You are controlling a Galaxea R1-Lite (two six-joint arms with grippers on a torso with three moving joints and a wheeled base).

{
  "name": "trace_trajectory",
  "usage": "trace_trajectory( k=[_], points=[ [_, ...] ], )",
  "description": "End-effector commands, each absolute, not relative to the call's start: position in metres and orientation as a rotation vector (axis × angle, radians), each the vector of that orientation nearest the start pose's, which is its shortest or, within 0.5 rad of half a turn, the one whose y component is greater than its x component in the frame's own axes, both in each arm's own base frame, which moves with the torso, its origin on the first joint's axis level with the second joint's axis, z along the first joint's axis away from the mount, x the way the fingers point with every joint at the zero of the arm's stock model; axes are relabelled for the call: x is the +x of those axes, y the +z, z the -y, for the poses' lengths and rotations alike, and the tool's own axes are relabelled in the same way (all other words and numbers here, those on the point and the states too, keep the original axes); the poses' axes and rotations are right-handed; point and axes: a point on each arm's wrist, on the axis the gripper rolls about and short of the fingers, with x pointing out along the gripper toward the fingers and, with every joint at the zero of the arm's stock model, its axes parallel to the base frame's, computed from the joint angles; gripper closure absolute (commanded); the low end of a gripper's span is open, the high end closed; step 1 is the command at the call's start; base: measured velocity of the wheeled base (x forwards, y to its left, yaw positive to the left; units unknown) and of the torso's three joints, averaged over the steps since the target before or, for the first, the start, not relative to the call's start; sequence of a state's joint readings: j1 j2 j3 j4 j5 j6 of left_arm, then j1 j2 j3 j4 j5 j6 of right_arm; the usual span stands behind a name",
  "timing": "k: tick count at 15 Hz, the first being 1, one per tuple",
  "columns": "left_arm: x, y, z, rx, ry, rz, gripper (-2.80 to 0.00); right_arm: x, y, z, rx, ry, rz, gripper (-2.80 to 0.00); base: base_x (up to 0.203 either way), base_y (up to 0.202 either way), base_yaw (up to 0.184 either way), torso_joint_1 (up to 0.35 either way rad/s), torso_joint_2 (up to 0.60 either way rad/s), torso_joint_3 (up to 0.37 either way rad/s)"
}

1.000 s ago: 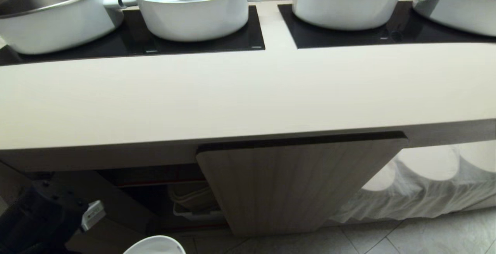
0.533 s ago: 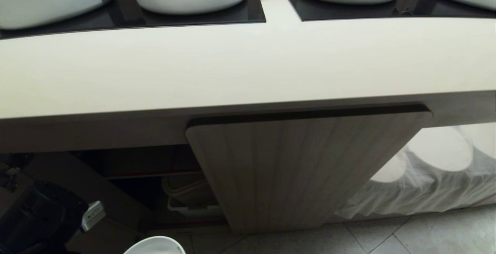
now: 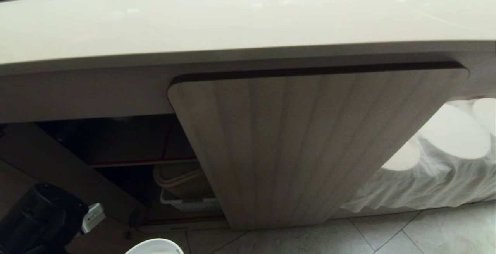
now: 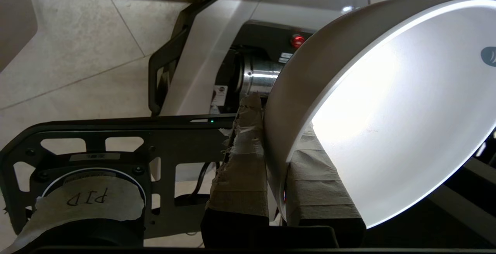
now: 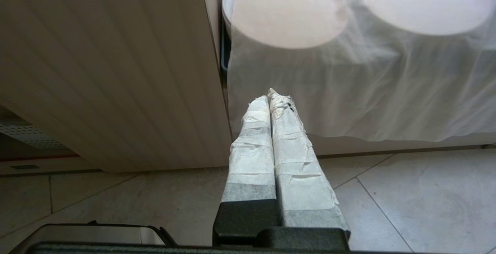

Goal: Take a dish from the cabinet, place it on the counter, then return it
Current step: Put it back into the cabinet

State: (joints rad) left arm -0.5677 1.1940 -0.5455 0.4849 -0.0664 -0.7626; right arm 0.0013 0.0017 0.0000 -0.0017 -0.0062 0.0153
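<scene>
The dish (image 4: 387, 110), a plain white bowl, is tilted on edge with its rim pinched in my left gripper (image 4: 279, 122): one taped finger on the outer wall, the other inside. In the head view only its rim (image 3: 155, 247) peeks over the bottom edge, beside my left arm (image 3: 42, 219), low in front of the cabinet's open left compartment (image 3: 128, 141). The ribbed cabinet door (image 3: 310, 149) to its right is shut. The counter (image 3: 248, 18) runs across the top. My right gripper (image 5: 273, 97) hangs shut and empty, facing that door's edge.
Pale tubs and a white basket (image 3: 186, 192) sit on the lower shelf, under a red-edged shelf (image 3: 143, 162). A white cloth (image 3: 426, 184) drapes the niche on the right, round white shapes behind it. My own base (image 4: 217, 52) and tiled floor (image 3: 387, 234) lie below.
The whole head picture has slid upward as the camera sank: the pots have left the top and more of the cabinet shows. Arm and dish keep their place in the picture.
</scene>
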Motion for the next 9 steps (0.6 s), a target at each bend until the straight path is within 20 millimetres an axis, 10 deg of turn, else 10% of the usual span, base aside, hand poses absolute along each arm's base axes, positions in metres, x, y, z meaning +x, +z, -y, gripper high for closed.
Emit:
trace_trajectory(
  k=[1, 9],
  points=[
    [0.0983, 0.1403, 0.0645, -0.376, -0.104, -1.252, 0.00, -0.0226, 0.0757, 0.0002, 0.015, -0.005, -0.001, 0.00, 0.000, 0.000, 0.000, -0.171, 0.46, 0.288],
    [0.0985, 0.1407, 0.0646, -0.377, -0.105, -1.251, 0.00, -0.0226, 0.0757, 0.0002, 0.015, -0.005, -0.001, 0.00, 0.000, 0.000, 0.000, -0.121, 0.40, 0.274]
  ],
)
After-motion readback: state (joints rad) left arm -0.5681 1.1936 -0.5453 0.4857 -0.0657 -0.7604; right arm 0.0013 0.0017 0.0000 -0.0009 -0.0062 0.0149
